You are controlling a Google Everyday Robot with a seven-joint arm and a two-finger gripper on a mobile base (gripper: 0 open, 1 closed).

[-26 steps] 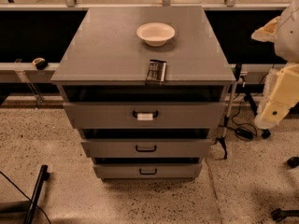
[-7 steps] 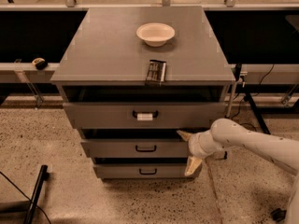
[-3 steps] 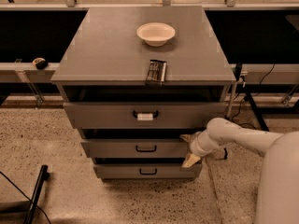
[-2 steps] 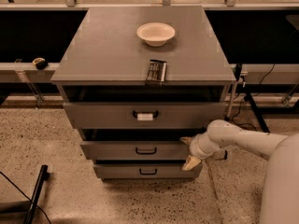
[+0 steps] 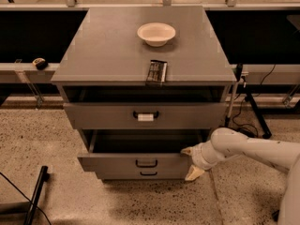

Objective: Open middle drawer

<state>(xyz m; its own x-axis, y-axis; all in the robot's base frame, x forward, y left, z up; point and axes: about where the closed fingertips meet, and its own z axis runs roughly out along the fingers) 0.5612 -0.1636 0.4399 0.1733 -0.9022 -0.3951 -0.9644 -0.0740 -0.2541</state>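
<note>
The middle drawer (image 5: 117,163) is the wide grey one with a small plain black loop handle (image 5: 146,163). It stands pulled out from the cabinet, with a dark gap showing behind its front. My gripper (image 5: 190,162) is at the right end of the drawer's front, reaching in from the right on a white arm (image 5: 248,149). Its fingers are spread, one fingertip (image 5: 186,150) at the front's top edge and the other below its bottom edge.
The top drawer (image 5: 103,116) has a white label at its handle and is slightly out. The lowest drawer (image 5: 148,174) is mostly hidden under the middle one. A white bowl (image 5: 156,33) and a dark packet (image 5: 157,72) lie on the cabinet top (image 5: 103,46). Cables and a stand are at the right.
The middle drawer has slid out towards the camera, and my gripper at its right end has come forward and down with it.
</note>
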